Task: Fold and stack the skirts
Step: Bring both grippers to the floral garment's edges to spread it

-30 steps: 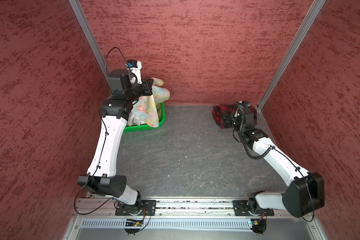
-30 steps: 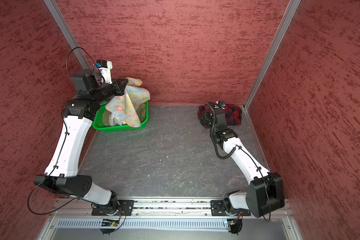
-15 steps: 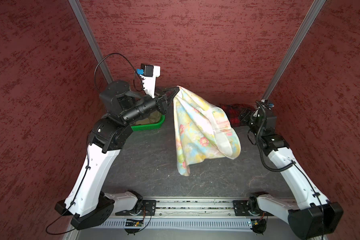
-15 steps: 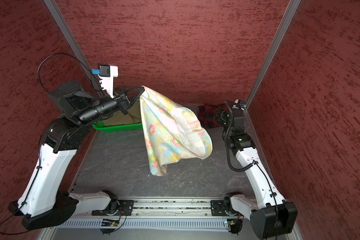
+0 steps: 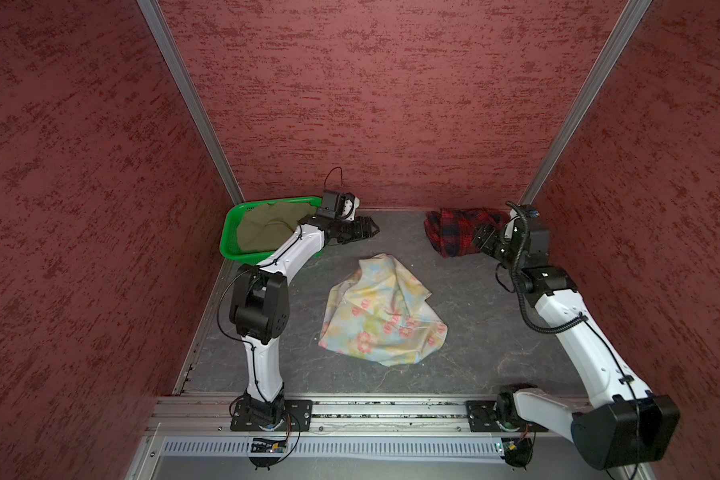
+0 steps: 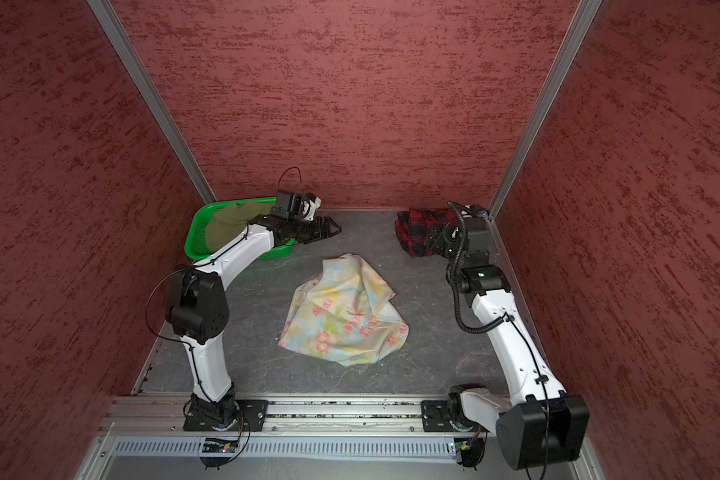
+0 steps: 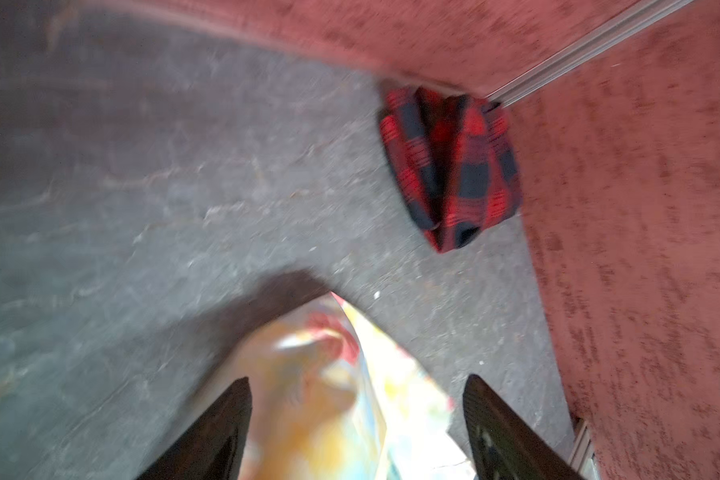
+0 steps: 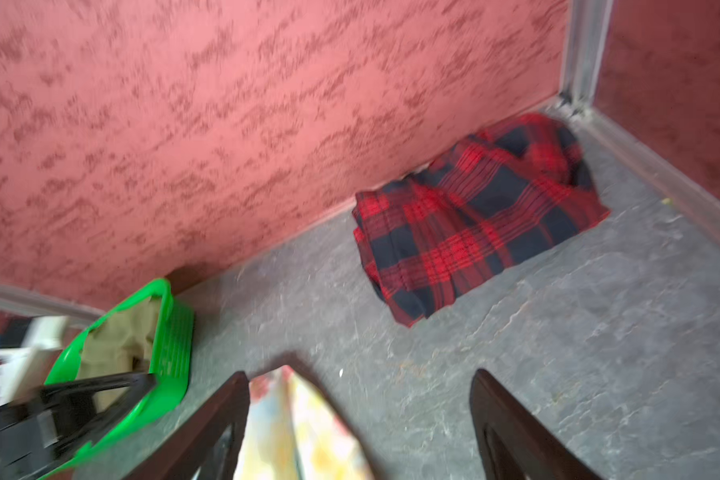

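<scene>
Left gripper (image 5: 371, 230) and right gripper (image 5: 481, 241) are hanging released, grasping nothing. The floral skirt (image 5: 381, 311) is lying mid-frame, with open floor (image 5: 474, 320) ringing its edges.

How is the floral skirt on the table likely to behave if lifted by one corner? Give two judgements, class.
Probably floppy: the floral skirt lies crumpled in soft folds, so it should drape and hang. Likely light: its cloth looks thin. Pushed, it would probably bunch rather than slide whole.

A: What lay directly on the grey surface (image 5: 474, 332)?
B: A crumpled floral skirt (image 5: 381, 311) at its middle, a bunched plaid skirt (image 5: 454, 230) at two o'clock, and a green basket (image 5: 229, 232) at ten o'clock, all well apart.
</scene>
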